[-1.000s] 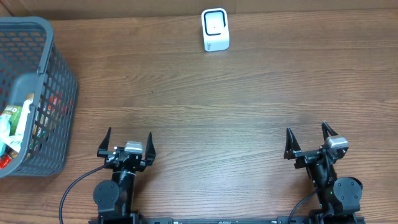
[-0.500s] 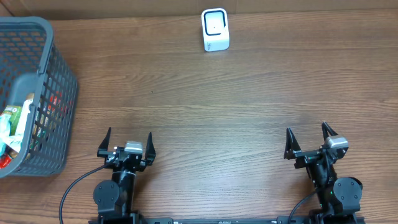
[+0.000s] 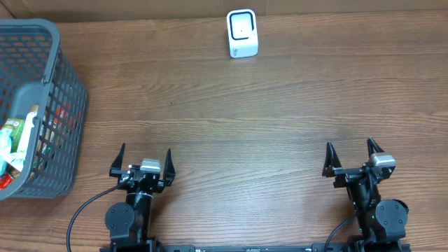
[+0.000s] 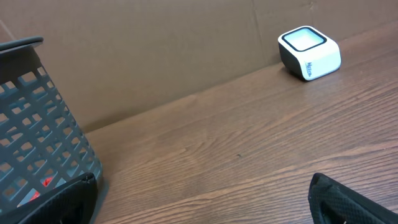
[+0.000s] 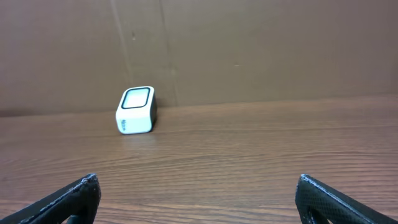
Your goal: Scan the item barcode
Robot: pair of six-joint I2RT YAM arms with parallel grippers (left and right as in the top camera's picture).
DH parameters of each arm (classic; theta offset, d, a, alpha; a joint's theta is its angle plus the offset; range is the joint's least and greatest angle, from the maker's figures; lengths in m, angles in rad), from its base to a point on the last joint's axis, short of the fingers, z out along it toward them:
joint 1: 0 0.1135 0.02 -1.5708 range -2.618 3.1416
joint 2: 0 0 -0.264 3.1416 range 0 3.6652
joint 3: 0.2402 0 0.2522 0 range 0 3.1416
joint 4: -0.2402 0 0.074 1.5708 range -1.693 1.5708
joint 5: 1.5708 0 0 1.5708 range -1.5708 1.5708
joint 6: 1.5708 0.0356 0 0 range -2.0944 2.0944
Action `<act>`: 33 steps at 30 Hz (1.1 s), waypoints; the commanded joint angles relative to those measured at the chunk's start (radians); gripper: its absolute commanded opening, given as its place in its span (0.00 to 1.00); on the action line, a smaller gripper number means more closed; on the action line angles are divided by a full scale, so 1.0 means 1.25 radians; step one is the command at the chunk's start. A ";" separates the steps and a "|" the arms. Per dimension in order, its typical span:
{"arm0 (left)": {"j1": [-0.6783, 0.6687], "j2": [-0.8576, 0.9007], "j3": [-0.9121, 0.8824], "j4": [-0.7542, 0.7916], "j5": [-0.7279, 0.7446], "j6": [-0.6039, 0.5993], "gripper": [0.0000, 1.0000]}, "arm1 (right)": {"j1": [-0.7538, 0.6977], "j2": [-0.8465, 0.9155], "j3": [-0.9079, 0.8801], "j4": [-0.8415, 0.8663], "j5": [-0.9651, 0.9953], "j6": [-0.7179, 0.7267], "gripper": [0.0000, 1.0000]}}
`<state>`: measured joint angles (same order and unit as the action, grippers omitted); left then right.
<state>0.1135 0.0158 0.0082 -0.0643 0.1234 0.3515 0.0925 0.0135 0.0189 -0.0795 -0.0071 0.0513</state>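
Only the right gripper (image 3: 350, 145) has shifted, slightly rightward; it and the left gripper (image 3: 145, 148) stand wide open, empty. Items (image 3: 12, 136) lie in the basket (image 3: 63, 119), far from the scanner (image 3: 242, 33). They look like light, crinkly packets, probably slippery: pinch across a flat side.

Left wrist: what I saw
A grey basket (image 4: 31, 130) stood at the left; a small white box (image 4: 309, 53) sat far right by the brown wall (image 4: 155, 50).
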 commanded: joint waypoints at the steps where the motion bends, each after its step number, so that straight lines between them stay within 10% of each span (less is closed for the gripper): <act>1: 0.005 -0.007 -0.003 -0.002 -0.002 0.012 1.00 | 0.003 -0.008 -0.009 0.009 0.031 -0.003 1.00; 16: 0.005 0.023 0.116 0.057 -0.047 -0.078 1.00 | 0.001 0.107 0.168 0.017 0.031 -0.012 1.00; 27: 0.005 0.390 0.651 -0.193 0.063 -0.103 1.00 | 0.002 0.429 0.633 -0.195 -0.028 -0.027 1.00; 33: 0.005 0.712 1.135 -0.589 0.150 -0.115 1.00 | 0.002 0.633 0.929 -0.448 -0.090 -0.027 1.00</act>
<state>0.1135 0.7269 1.1530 -0.6437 0.2222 0.2340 0.0925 0.7017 1.0122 -0.5510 -0.0559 0.0235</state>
